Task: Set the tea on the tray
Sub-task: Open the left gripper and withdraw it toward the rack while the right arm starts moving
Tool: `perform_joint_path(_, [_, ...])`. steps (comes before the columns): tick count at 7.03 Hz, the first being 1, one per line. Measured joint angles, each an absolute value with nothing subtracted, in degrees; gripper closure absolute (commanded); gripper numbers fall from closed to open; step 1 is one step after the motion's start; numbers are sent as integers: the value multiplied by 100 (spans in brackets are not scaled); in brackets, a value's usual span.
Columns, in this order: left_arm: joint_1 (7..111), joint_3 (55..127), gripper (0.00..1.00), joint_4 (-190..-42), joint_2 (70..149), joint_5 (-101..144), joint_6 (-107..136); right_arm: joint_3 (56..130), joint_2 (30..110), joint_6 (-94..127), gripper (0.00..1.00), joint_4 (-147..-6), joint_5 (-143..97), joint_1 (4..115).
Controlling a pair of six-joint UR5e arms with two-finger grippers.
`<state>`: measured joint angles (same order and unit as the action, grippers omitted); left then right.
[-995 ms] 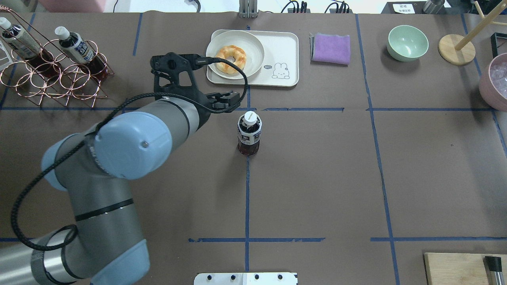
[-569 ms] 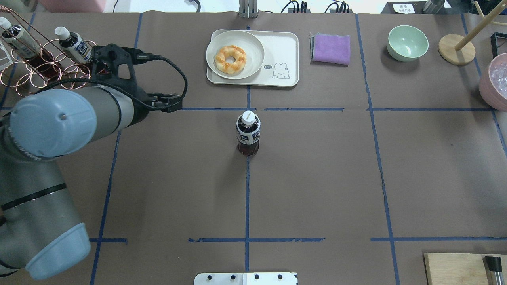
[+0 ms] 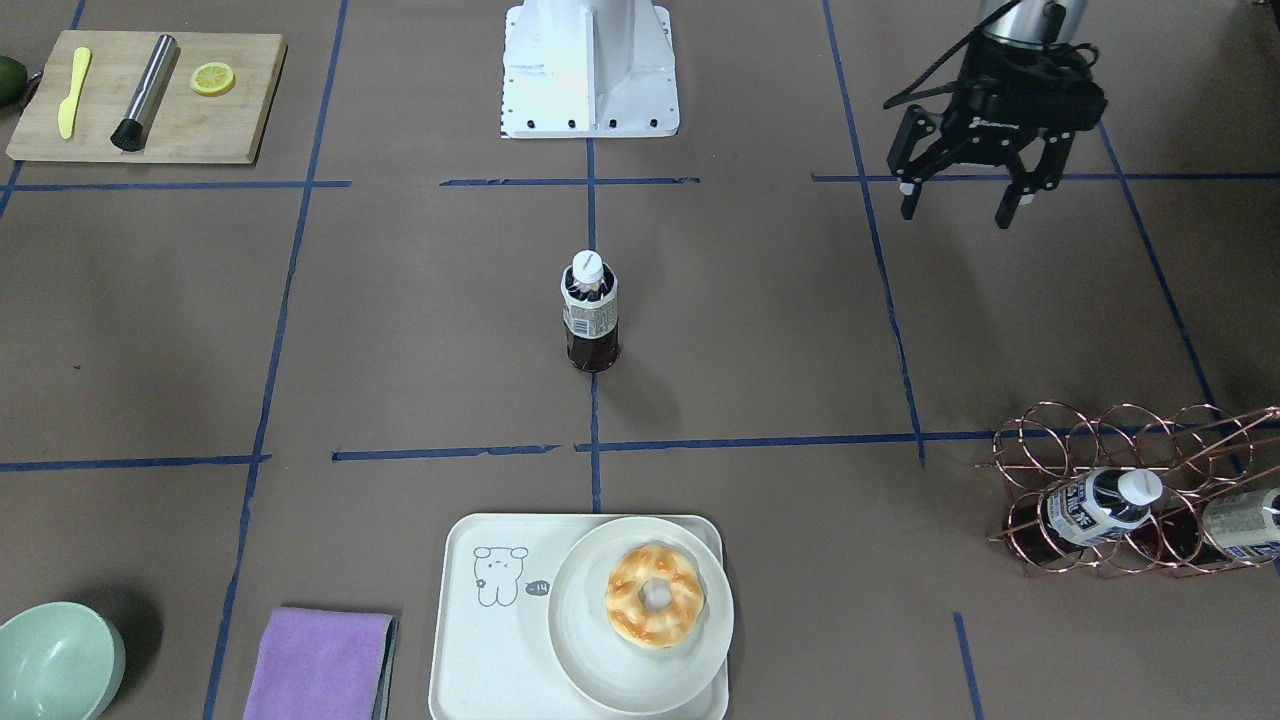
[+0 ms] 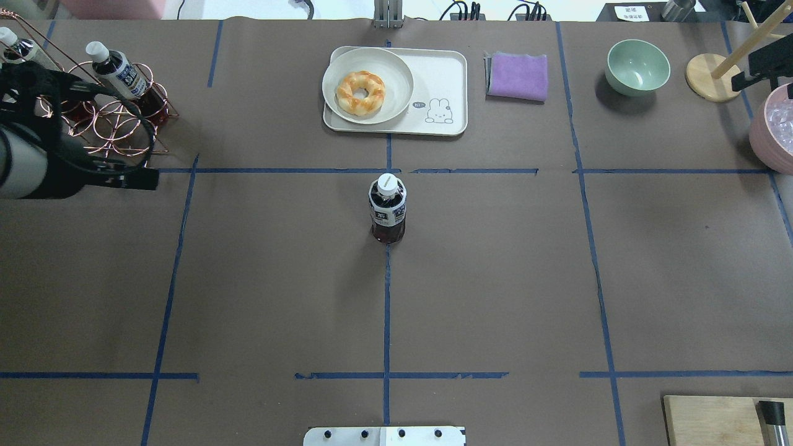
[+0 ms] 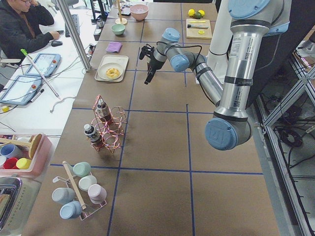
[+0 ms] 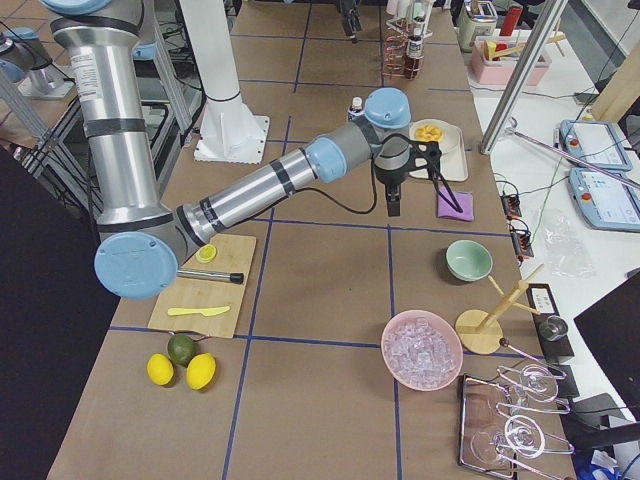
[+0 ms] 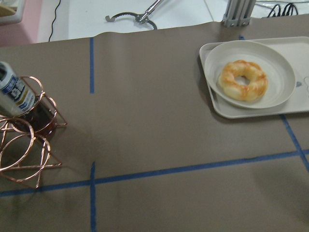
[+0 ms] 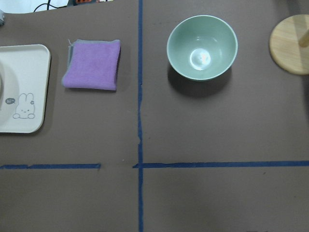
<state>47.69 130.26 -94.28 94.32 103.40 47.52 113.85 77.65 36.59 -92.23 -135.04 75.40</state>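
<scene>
The left gripper (image 3: 957, 212) is hovering open, well off at 9 o'clock from the tea bottle (image 4: 388, 207), and moving farther away from it; the tray (image 4: 443, 74) is at 12 o'clock from the bottle.

Tea (image 3: 589, 318) label: dark printed characters, too small to read.
Tray (image 4: 447, 67): tiny speech bubble beside the drawn animal, wording unclear.
Left gripper (image 3: 955, 212): white lettering, illegible.

A glazed ring doughnut (image 3: 654, 596) lies on a round cream plate (image 3: 585, 650), with a folded purple cloth (image 3: 318, 663) nearby and an empty pale-green bowl (image 3: 55, 665) beyond the cloth. At one table corner a wooden board (image 3: 200, 130) carries a lemon slice (image 3: 213, 78), a yellow knife (image 3: 69, 92) and a dark-tipped metal muddler (image 3: 143, 92). A copper wire rack (image 3: 1128, 432) stands at the opposite side.
</scene>
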Motion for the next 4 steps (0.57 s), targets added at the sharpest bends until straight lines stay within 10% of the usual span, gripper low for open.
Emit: perform_joint_path(4, [6500, 12313, 0, -9357, 8546, 11909, 2413, 11835, 6161, 5187, 0, -10547, -12795, 6065])
